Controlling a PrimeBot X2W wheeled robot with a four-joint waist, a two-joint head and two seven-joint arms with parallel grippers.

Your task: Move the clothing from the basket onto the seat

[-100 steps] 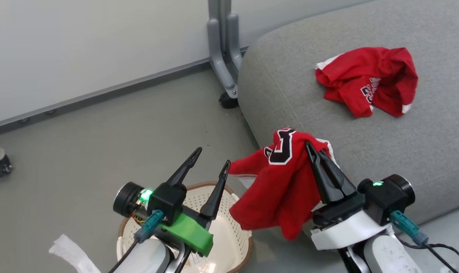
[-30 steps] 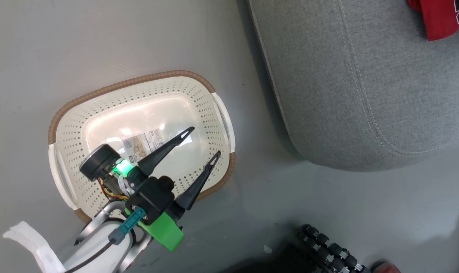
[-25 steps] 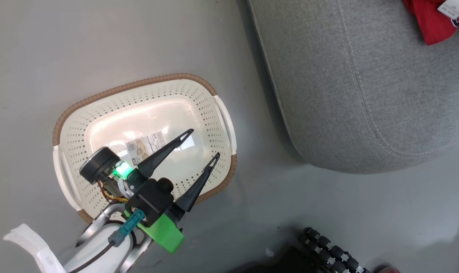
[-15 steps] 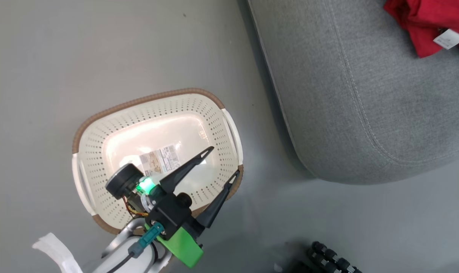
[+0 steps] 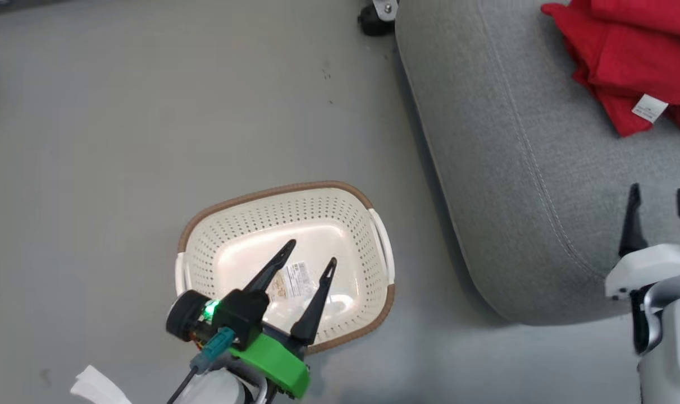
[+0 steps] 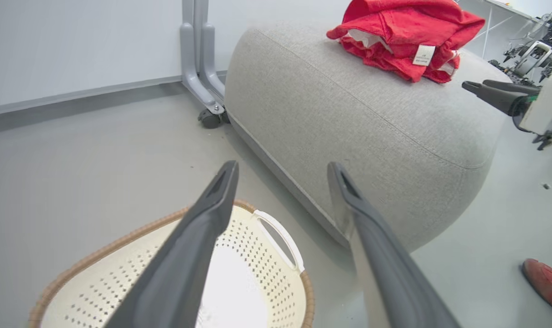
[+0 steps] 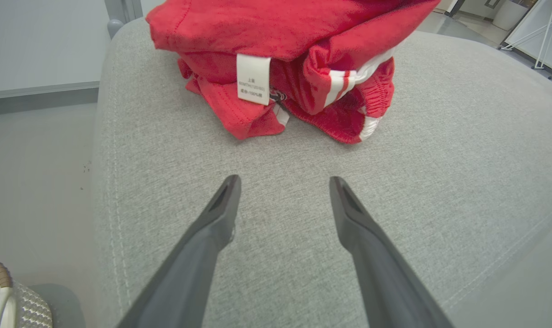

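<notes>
The clothing lies in a red heap on the grey seat, a white label showing. In the right wrist view the clothing sits just beyond my right gripper, which is open over the seat with nothing between its fingers. From the head, my right gripper hovers by the seat's near edge. My left gripper is open above the basket, whose floor bears a paper sticker. The left wrist view shows my left gripper, the basket, the seat and the clothing.
The basket stands on grey floor left of the seat. A grey metal post on a caster rises against the white wall behind the seat. A person's red shoe rests on the floor at the right.
The head camera has shifted. My right gripper has opened and let go of the red garment, which now lies on the heap on the seat. The left gripper stays open over the basket.
</notes>
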